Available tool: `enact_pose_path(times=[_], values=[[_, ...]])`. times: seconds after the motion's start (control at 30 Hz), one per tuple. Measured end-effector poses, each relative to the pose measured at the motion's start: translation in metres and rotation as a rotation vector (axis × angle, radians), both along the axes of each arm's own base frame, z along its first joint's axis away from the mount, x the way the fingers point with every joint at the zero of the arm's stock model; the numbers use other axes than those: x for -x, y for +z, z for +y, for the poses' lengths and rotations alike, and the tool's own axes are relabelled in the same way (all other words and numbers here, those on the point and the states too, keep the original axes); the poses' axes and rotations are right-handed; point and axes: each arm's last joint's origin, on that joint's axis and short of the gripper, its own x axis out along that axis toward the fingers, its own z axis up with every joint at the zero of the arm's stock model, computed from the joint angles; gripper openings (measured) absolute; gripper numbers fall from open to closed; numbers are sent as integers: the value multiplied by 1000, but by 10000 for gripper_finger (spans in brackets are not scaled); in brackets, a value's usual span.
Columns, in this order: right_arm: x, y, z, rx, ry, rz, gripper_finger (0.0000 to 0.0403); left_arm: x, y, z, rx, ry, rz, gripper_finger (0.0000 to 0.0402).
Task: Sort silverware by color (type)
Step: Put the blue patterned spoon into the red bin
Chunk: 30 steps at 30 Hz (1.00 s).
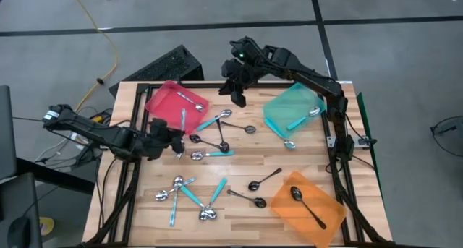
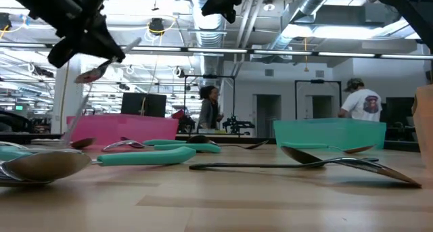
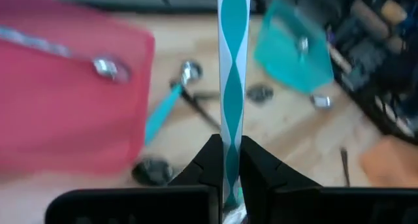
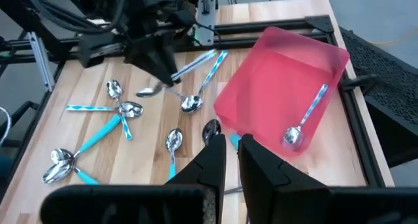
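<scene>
My left gripper (image 1: 176,137) hovers above the table's left part, by the near corner of the red tray (image 1: 168,103). It is shut on a spoon with a teal-and-white striped handle (image 3: 233,67). My right gripper (image 4: 232,152) hangs high over the far edge between the red tray and the teal tray (image 1: 289,103), fingers close together with nothing between them. One silver spoon (image 1: 192,98) lies in the red tray, a teal-handled one (image 1: 302,118) in the teal tray and a black one (image 1: 307,204) in the orange tray (image 1: 325,219). Several loose spoons lie flat on the wood. My left gripper pinches the striped handle near its bowl end (image 3: 230,160) between its two fingers. The handle runs on past the fingertips toward the far edge, and the bowl (image 4: 147,91) sticks out on the other side of the fingers. The spoon is lifted clear of the table and tilted, bowl end lower (image 2: 91,73).
Loose spoons lie in a crossed cluster at mid-table (image 1: 217,136), in a heap near the front left (image 1: 189,196), and as two black ones (image 1: 259,183) front centre. People stand in the room beyond the far edge (image 2: 210,113).
</scene>
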Motion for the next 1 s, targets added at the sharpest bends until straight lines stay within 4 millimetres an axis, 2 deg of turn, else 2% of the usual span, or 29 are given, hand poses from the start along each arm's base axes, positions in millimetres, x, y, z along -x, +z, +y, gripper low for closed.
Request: enact_pose_path(times=[0.33,0.57,0.7,0.83,1.0], values=[[-9,13,6,-71,130,-168,67,0,26,3,-204,104,-170,17],[-18,28,19,-68,308,-350,67,-9,52,0,-355,14,-237,19],[-19,31,21,-60,337,-390,70,-11,68,-2,-450,-69,-298,19],[-24,36,30,-46,359,-438,105,-10,77,-1,-537,-79,-310,19],[-36,36,46,4,299,-470,191,-13,79,5,-565,-103,-318,19]])
